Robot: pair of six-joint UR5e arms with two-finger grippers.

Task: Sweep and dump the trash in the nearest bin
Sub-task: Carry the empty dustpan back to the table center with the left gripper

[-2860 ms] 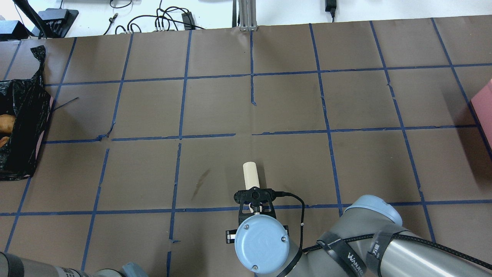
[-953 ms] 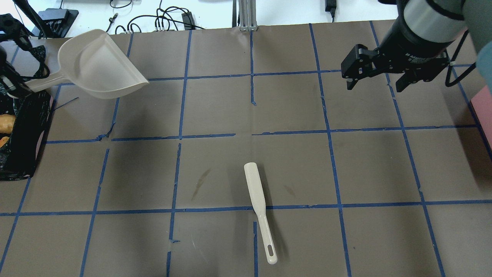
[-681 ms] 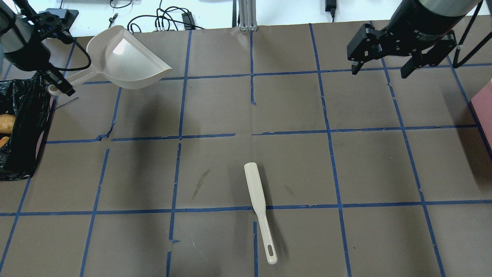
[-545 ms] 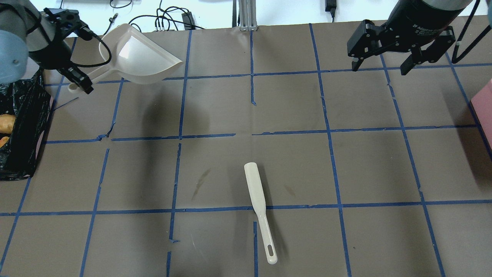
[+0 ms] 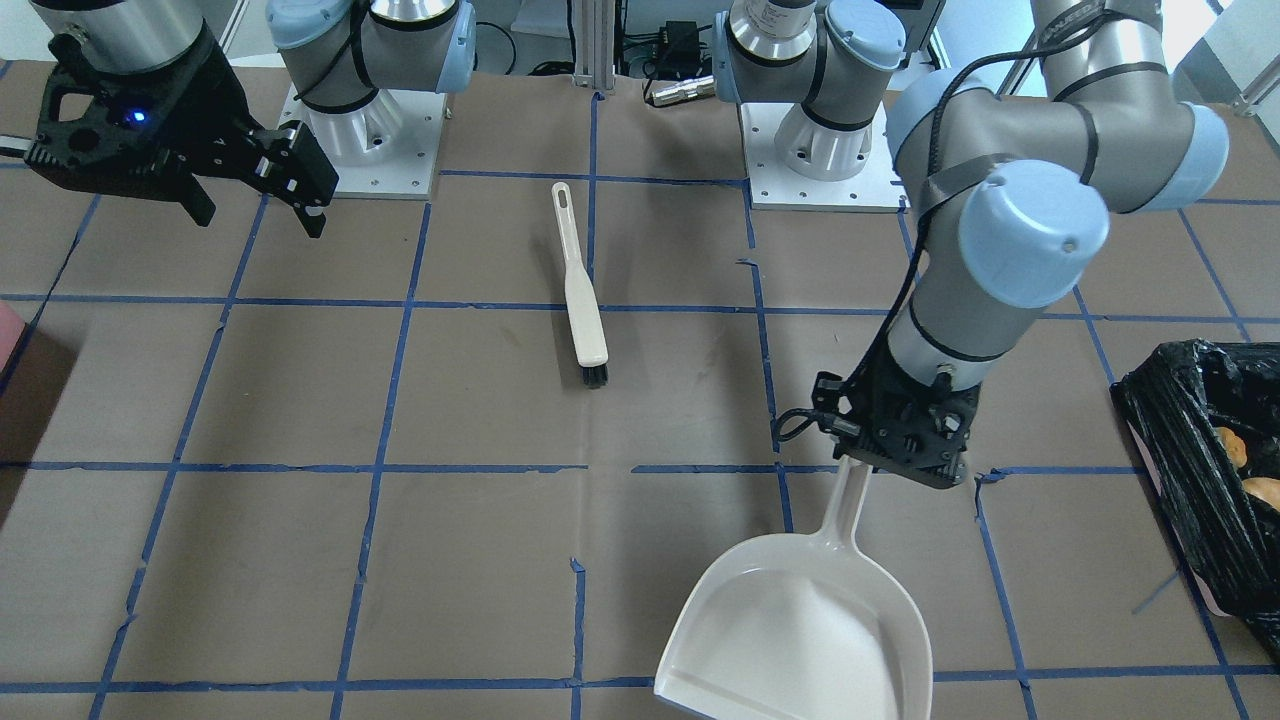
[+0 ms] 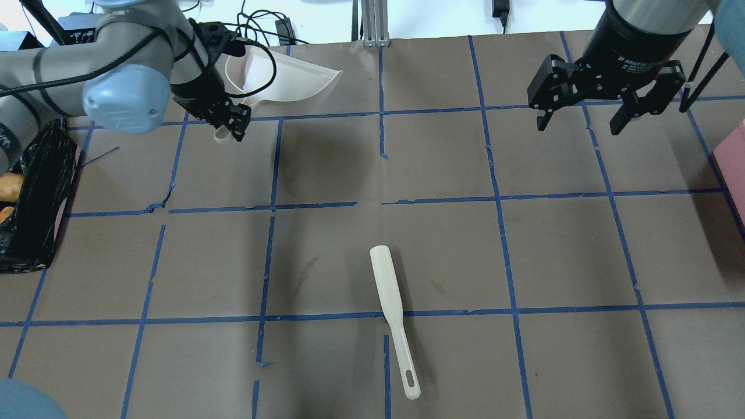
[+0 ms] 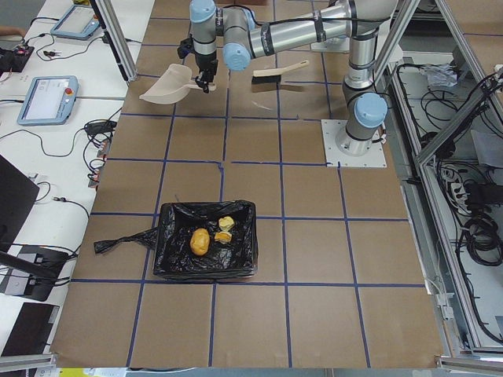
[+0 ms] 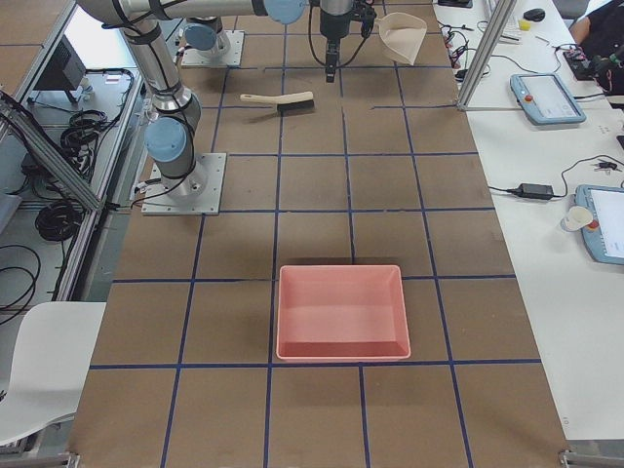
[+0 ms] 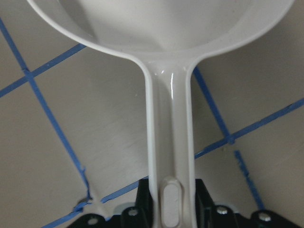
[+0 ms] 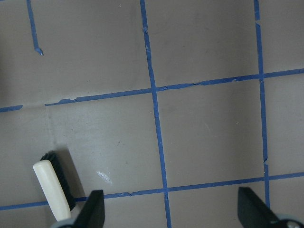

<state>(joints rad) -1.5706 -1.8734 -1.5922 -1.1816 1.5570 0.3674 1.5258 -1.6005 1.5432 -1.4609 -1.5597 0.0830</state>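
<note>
**Scraps binned, empty dustpan held clear of the bin**

The trash (image 7: pixel 201 242) lies inside the bin (image 7: pixel 169 245), on its black liner. Away from the bin, the left claw (image 5: pixel 897 455) is clenched on the handle end of the empty dustpan (image 5: pixel 800 620), which is held tilted above the counter (image 6: pixel 442 250). Farther from the bin lies the brush (image 6: pixel 393 314), and farthest from it the right claw (image 6: pixel 579 123) hangs spread wide, grasping nothing. Probably only setting the pan down remains. The grip sits at the tip of a long handle, so the pan could pivot or slip. Released too high, it would clatter or skid. The left arm runs well clear of the bin and the loose liner.
</note>
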